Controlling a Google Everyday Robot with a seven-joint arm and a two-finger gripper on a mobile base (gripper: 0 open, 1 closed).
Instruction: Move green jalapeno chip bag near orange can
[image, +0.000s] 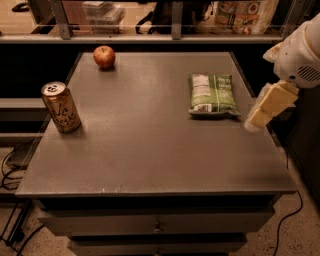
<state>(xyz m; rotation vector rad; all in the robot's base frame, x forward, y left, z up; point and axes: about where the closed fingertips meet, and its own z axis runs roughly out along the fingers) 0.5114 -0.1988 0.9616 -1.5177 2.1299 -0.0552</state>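
The green jalapeno chip bag (212, 94) lies flat on the right part of the grey table (150, 150), its white label panel towards the far end. The orange can (61, 107) stands upright near the table's left edge, silver top up. My gripper (264, 108) hangs from the white arm at the right edge of the view. It is above the table's right edge, just right of the bag's near corner, and apart from the bag. It holds nothing that I can see.
A red apple (104, 56) sits at the table's far left. A shelf rail with boxes and bags (245, 12) runs behind the table. Drawers (157, 222) are under the tabletop. Cables (10, 165) lie on the floor at the left.
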